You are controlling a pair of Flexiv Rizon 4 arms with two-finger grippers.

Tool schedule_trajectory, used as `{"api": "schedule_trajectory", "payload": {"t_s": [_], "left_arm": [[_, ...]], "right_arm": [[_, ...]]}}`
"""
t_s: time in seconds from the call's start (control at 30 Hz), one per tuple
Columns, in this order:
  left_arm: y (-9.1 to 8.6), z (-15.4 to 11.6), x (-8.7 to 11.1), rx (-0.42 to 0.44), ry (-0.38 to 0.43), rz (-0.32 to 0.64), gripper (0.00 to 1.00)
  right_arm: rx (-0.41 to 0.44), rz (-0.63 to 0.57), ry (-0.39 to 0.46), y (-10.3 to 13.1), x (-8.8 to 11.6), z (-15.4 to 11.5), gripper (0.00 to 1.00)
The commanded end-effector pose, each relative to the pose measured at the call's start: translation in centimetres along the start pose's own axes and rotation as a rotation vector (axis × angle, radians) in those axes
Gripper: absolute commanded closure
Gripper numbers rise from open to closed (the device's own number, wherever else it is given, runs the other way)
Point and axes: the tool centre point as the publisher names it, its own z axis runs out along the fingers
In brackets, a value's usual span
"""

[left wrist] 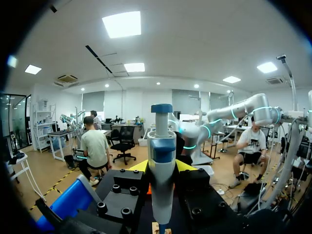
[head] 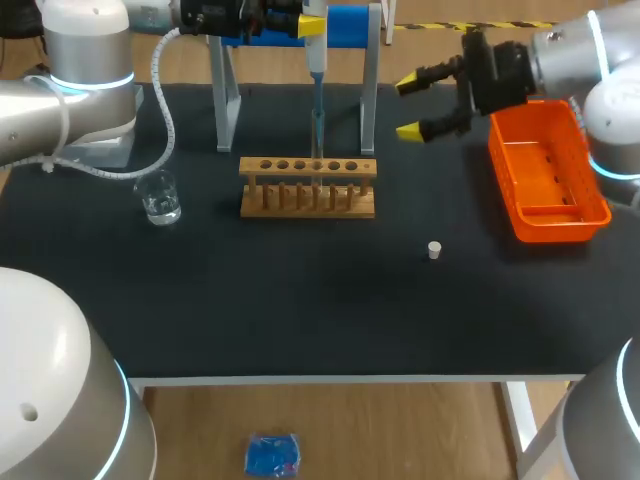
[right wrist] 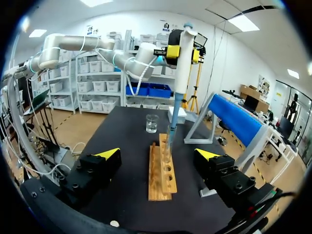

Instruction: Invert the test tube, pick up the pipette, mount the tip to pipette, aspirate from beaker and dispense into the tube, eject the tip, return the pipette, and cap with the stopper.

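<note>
My left gripper (head: 310, 25) is shut on the white and blue pipette (head: 316, 75), which hangs upright over the wooden rack (head: 308, 186). Its tip reaches down into the clear test tube (head: 318, 140) standing in the rack. In the left wrist view the pipette (left wrist: 161, 165) fills the gap between the yellow fingertips (left wrist: 139, 166). My right gripper (head: 418, 105) hovers open and empty to the right of the rack, beside the orange bin. From the right wrist the rack (right wrist: 161, 170), tube (right wrist: 168, 140) and pipette (right wrist: 181, 63) lie ahead of the right gripper (right wrist: 158, 154).
A glass beaker (head: 160, 197) of clear liquid stands left of the rack. The small white stopper (head: 434, 250) lies on the black mat to the left of the orange bin (head: 590, 205). The blue pipette stand (head: 350, 25) rises behind the rack on grey legs.
</note>
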Motion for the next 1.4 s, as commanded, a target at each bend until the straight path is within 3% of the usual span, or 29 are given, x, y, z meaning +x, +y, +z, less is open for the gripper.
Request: {"api": "schedule_trajectory", "payload": {"t_s": [0.03, 0.63, 1.4], "left_arm": [[-0.1, 0.0, 0.1, -0.001, -0.002, 0.000, 1.00], [-0.1, 0.0, 0.1, -0.001, -0.002, 0.000, 1.00], [-0.1, 0.0, 0.1, -0.001, -0.002, 0.000, 1.00]], "right_arm": [[-0.064, 0.004, 0.009, -1.4, -1.2, 3.1, 0.00], [-0.128, 0.068, 0.047, -1.4, -1.3, 6.5, 0.00], [-0.129, 0.080, 0.033, -1.3, -1.2, 6.6, 0.00]]}}
